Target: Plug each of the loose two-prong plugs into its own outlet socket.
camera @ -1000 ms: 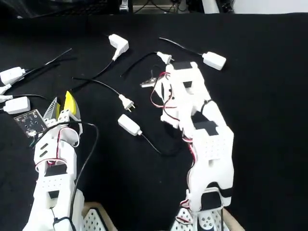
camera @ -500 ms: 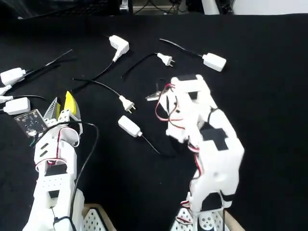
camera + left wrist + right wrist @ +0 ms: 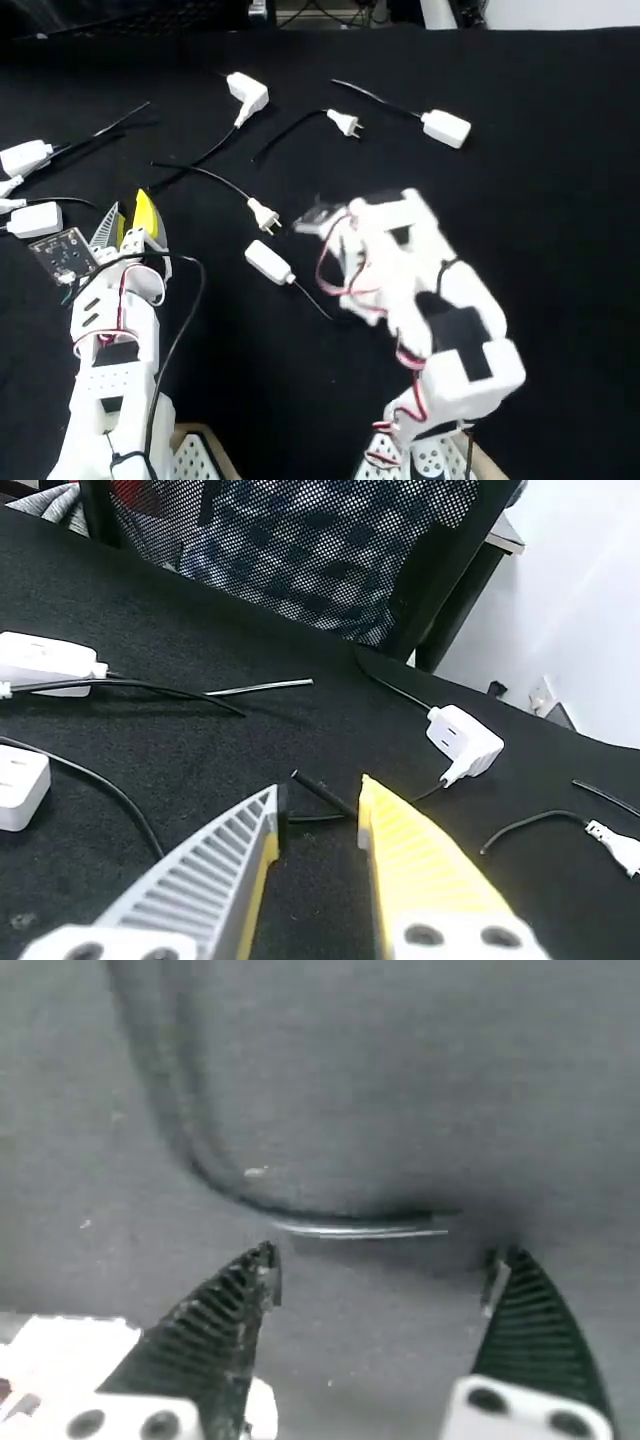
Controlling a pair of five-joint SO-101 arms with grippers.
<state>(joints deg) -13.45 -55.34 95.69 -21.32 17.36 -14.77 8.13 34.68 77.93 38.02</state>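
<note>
White 2-prong plug (image 3: 263,214) on blk tabletop (image 3: 560,250), just beside R gripper (image 3: 385,1260) (jaws wide apart)

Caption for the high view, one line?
Right gripper, open, beside a two-prong plug; left gripper, open, near white sockets.

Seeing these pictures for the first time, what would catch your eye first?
The big white right arm stands over the middle of the black table, its gripper open over a black cord. Beside it lie a two-prong plug and a white socket; the left gripper, at the table's left, has a yellow finger.
</note>
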